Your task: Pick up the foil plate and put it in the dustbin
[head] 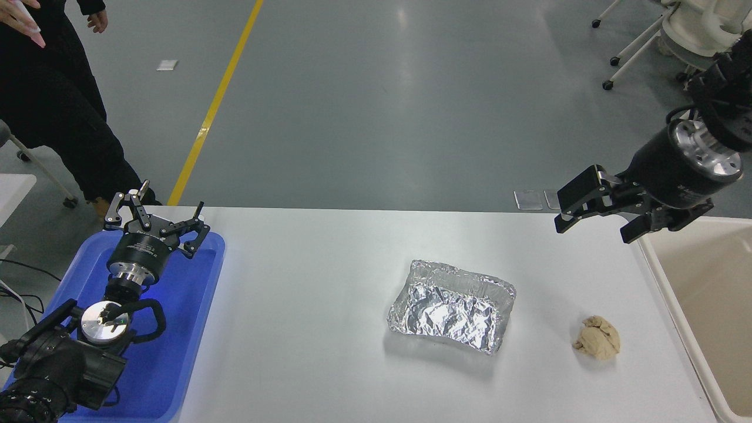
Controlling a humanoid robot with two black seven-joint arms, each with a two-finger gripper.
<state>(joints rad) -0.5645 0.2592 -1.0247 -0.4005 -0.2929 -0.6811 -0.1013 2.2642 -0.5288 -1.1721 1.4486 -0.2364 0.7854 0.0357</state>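
Note:
The foil plate [451, 306], a shiny crinkled silver tray, lies flat on the white table [305, 294] right of centre. The beige dustbin [705, 294] stands at the table's right edge, partly cut off by the picture. My right gripper [593, 226] is open and empty. It hangs in the air above the table's far right corner, next to the dustbin's far-left corner, well up and to the right of the foil plate. My left gripper [155, 211] is parked open over the blue tray at the lower left.
A crumpled tan paper ball [598, 343] lies between the foil plate and the dustbin. A flat blue tray [176, 329] sits at the left under the left arm. A person in black [53, 100] stands at the far left. Wheeled chairs [664, 35] stand at top right.

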